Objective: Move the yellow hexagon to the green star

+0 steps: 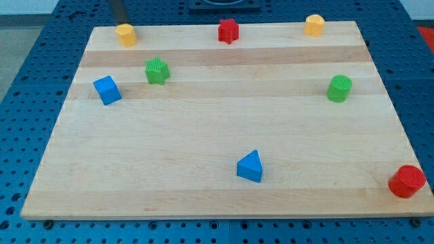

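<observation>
My tip [123, 24] sits at the upper left of the frame, the dark rod coming down from the top edge and ending just behind the yellow hexagon [126, 34]; the block hides the very end, so whether they touch cannot be told. There are no fingers on this rod, so nothing is spread, pressed together or pinching.

The yellow hexagon stands at the far left corner of the wooden tabletop [224, 129], close to its top edge. Below it and slightly to the right lies the green star [156, 70], near but clearly apart from the hexagon. Just left of and a little lower than the star is a blue cube [107, 89], turned at an angle.

Along the top edge, a red star [228, 31] sits near the middle and a second yellow block [314, 25], its shape not clear, lies toward the upper right. A green cylinder [339, 89] stands at the right side, mid-height. A blue triangular block [250, 167] lies in the lower middle, well apart from the rest. A red cylinder [407, 181] sits at the lower right corner, close to the tabletop's right edge.
</observation>
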You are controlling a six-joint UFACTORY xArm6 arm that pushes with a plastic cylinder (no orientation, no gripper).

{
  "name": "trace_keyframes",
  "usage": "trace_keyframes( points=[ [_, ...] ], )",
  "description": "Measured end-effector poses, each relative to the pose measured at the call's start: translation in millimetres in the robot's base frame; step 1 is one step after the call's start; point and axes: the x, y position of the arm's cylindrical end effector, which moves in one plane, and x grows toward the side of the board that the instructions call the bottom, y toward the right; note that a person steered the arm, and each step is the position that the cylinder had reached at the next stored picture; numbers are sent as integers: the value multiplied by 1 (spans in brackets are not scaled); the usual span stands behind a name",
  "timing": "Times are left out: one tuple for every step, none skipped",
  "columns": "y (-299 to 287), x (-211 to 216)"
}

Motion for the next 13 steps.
trace_keyframes(
  points=[
    [71, 2],
    [101, 5],
    [100, 0],
    [87, 1],
    [33, 1],
    [-9, 1],
    [-8, 15],
    [33, 37],
    [44, 37],
    [31, 1],
    [16, 1],
    [-19, 5],
    [-46, 15]
  ],
)
